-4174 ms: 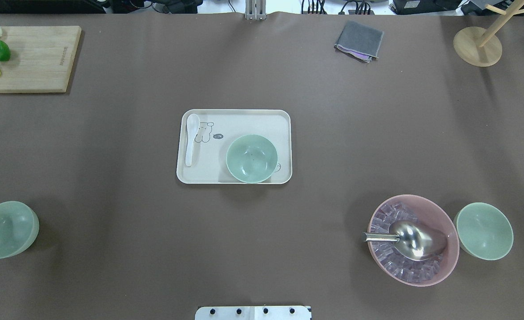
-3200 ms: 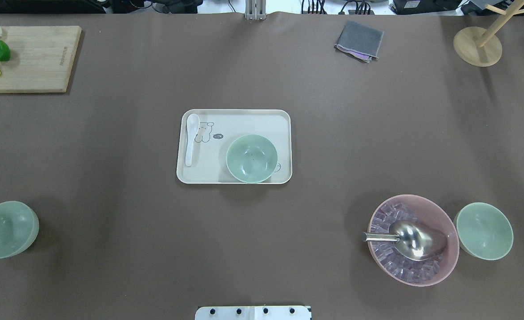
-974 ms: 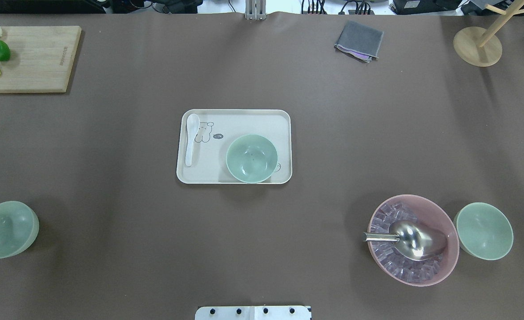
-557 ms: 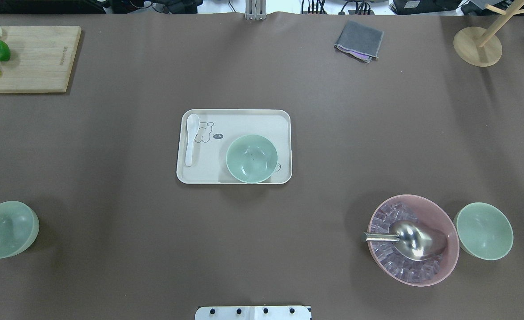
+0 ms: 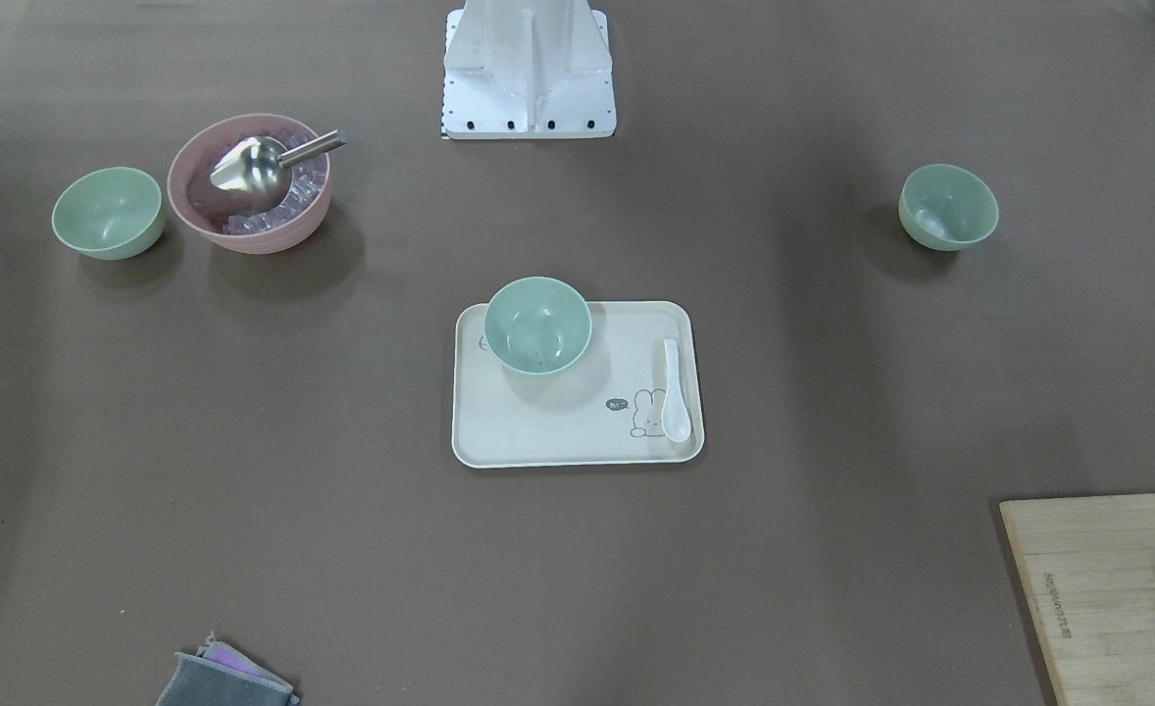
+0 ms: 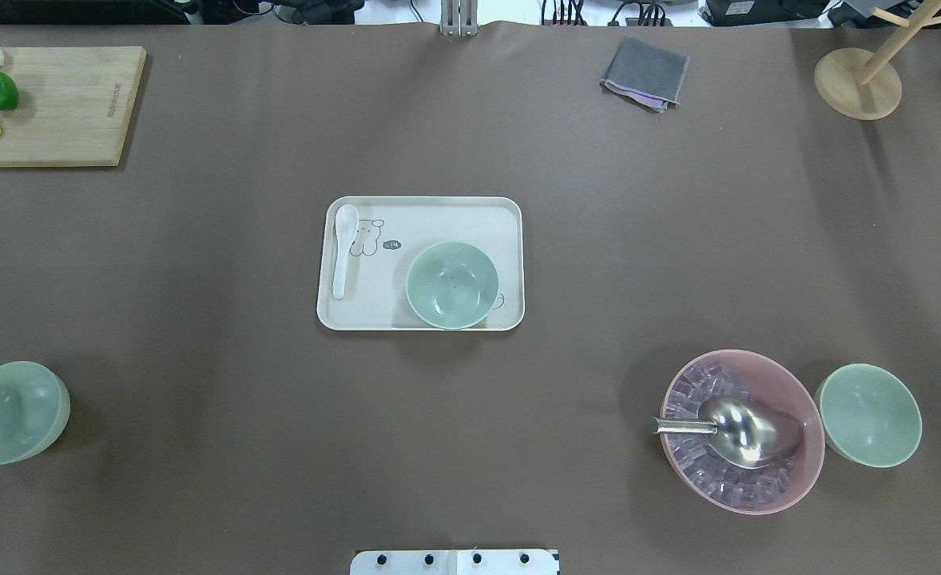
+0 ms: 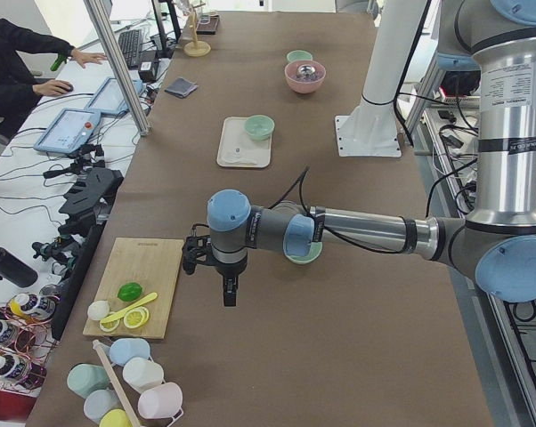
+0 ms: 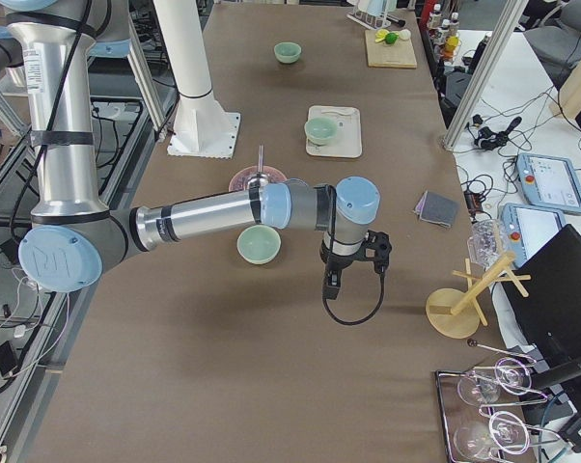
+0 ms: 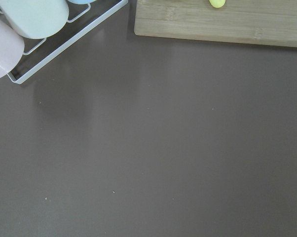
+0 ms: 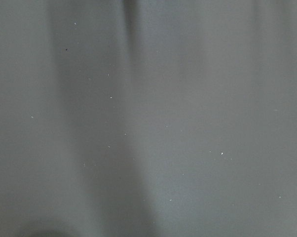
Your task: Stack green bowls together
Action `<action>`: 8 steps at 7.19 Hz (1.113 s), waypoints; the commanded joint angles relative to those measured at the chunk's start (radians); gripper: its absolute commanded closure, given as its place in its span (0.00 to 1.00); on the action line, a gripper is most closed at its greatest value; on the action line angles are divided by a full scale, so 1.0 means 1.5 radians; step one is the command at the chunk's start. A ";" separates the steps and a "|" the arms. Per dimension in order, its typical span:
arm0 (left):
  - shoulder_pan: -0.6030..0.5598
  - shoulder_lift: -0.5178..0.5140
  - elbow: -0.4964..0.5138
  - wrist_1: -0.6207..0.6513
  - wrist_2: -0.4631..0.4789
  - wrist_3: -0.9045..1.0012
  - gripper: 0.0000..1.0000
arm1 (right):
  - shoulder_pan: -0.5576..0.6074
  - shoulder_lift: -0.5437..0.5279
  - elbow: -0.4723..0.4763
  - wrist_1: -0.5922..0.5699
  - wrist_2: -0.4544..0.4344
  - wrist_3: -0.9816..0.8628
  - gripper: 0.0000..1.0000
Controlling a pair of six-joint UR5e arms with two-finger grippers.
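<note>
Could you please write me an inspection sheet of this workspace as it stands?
Surface: brown table cover, smooth.
Job's things: three green bowls, apart, unstacked: tray bowl, left bowl, right bowl beside the pink bowl.
Clutter: ice and metal scoop in pink bowl; white spoon on tray; cutting board; grey cloth; wooden stand.
Grippers: left tool and right tool over bare table; open or shut cannot be told.
Cables: left wrist cable, right wrist cable.
Surroundings: operator; mugs.
</note>
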 commanded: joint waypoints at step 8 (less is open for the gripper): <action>0.208 0.050 -0.037 -0.265 -0.015 -0.294 0.02 | -0.009 0.002 0.004 0.001 0.015 0.007 0.00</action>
